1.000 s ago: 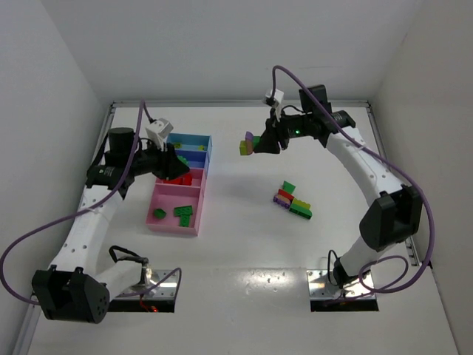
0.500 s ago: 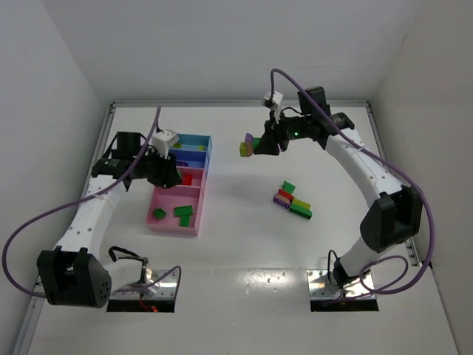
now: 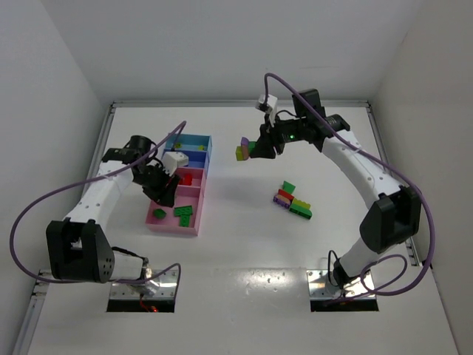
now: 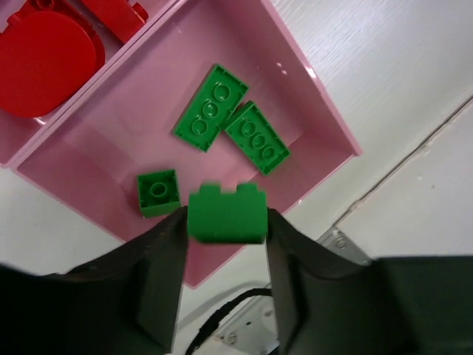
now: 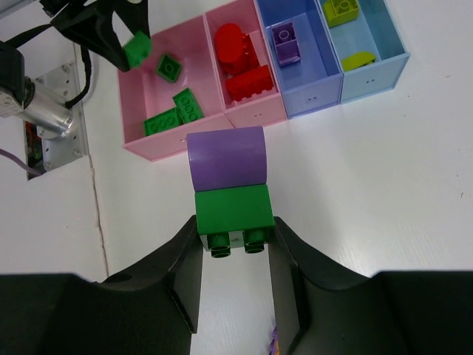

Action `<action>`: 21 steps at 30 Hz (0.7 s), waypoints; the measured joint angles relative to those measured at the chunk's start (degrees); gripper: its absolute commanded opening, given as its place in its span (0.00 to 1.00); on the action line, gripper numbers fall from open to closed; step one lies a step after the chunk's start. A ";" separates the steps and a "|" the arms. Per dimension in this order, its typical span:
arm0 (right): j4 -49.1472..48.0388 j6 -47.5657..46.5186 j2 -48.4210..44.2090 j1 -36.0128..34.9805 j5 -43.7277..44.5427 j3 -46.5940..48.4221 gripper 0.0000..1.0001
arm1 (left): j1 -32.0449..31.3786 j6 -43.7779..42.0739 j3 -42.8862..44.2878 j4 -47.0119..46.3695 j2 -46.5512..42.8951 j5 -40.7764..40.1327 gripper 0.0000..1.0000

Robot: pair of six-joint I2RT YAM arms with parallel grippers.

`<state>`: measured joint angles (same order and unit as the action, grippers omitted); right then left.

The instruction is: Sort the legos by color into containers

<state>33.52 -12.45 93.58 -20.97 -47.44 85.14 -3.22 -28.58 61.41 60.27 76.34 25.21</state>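
Green brick point(image 4: 227, 218) pinched in the left gripper point(image 4: 223, 222), one finger pressed against each short end. Lies crosswise to the fingers, long axis running from finger to finger, studs pointing out past the fingertips. Hangs in the air over the end pink compartment point(image 4: 325, 111) of the containers point(image 5: 255, 111).

Below it, in that same compartment: two flat green plates point(image 4: 211, 107), studs up, just beside each other and set at an angle, long axes crossing like a shallow V. Also one small square green piece point(image 4: 157, 194), close to the wall nearest the gripper.

Next along the row, a second pink compartment holding red pieces point(image 5: 240, 63), one of them round. Then a blue compartment with a single purple brick point(image 5: 284, 37). Last, a paler blue compartment with lime pieces point(image 5: 347, 33), one at each end.

Over on the other side, well apart from the row and clear of the bench point(image 3: 244, 244): right gripper point(image 5: 234, 222) clamped on a lime, purple and green stack point(image 5: 229, 185). Grips the green piece by its sides. Long axis of the stack in line with the fingers, rounded purple piece in the middle, a lime piece at the far end, the green piece's studs facing back toward the wrist.

On the bench between the two arms, nearer the right one, a loose pile point(image 3: 292, 200) of green, red and purple legos, touching one another.
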 measured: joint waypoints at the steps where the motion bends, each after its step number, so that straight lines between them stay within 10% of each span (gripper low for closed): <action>1: -0.02 0.00 0.00 -0.13 0.17 0.00 0.16 | -0.15 -0.39 -0.04 0.07 0.17 -0.35 0.59; 6: -0.02 0.00 0.00 -0.17 0.57 0.00 0.16 | -0.35 -2.05 -0.17 0.28 0.59 -1.62 0.94; 11: -0.02 -0.17 0.00 -0.28 0.59 0.00 0.16 | 0.63 -2.58 2.14 0.90 0.15 3.43 0.94; 21: 2.58 -1.55 -0.13 -1.70 -6.05 0.00 0.16 | -0.63 -7.87 16.09 7.89 4.35 40.11 0.94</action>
<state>36.10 -14.00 93.45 -22.68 -53.49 85.14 -3.86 -36.45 77.49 68.16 80.68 65.32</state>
